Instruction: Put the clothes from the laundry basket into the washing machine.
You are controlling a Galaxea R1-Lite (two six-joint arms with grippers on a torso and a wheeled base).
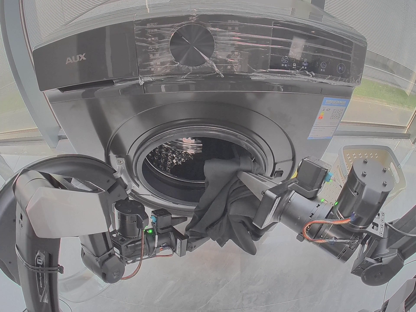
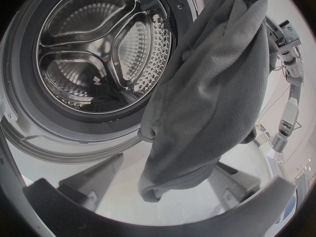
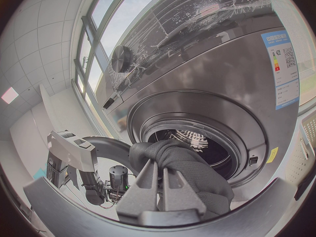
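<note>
The washing machine (image 1: 199,109) stands in front of me with its round opening (image 1: 199,165) uncovered and its steel drum (image 2: 98,50) showing. My right gripper (image 1: 243,175) is at the opening's right rim, shut on a dark grey garment (image 1: 225,204). The garment (image 3: 184,168) bunches at the right gripper (image 3: 158,166) fingertips and hangs down over the lower rim toward the floor. My left gripper (image 2: 164,181) sits low beneath the hanging garment (image 2: 210,92), open, its fingers (image 2: 95,178) spread on either side of the cloth's lower end without closing on it.
The machine's door (image 3: 108,145) is swung open to the left, behind my left arm. A pale perforated laundry basket (image 1: 372,157) stands at the right, behind my right arm. A pale tiled floor (image 1: 260,278) lies below, and windows are behind the machine.
</note>
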